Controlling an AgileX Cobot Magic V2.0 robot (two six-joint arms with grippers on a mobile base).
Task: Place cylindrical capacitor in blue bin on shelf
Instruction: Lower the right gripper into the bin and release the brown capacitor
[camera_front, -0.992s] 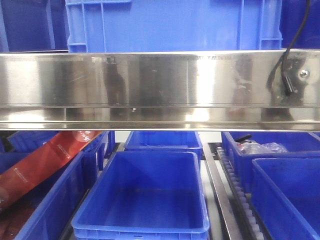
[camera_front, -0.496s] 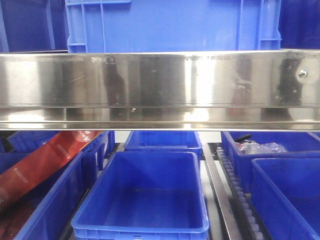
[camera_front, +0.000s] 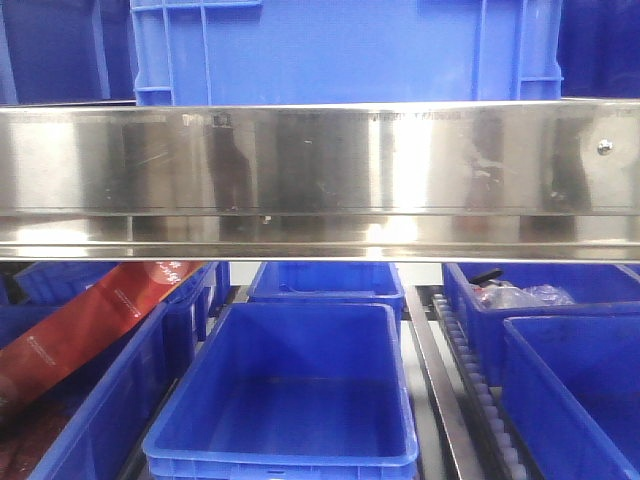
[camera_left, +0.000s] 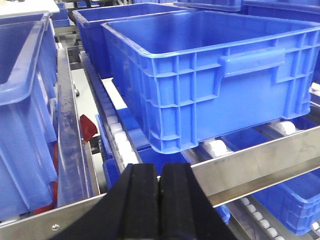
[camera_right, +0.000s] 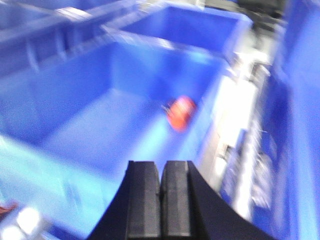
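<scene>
The shelf's shiny steel front rail spans the front view, with an empty blue bin below it. Neither gripper shows in that view. In the right wrist view, which is motion-blurred, my right gripper is shut with nothing between its fingers. It hangs over a blue bin with a small orange-red object by its far right wall. That object looks like the capacitor, but its shape is too blurred to tell. My left gripper is shut and empty, just in front of a steel rail and a large blue bin.
A red package leans out of the lower left bins. A bin at the right holds clear plastic bags. White roller tracks run between bins. A big blue crate stands on the upper tier.
A black cable and a dark arm part in front of the rail's right end two seconds ago have left the front view. The bins have not moved.
</scene>
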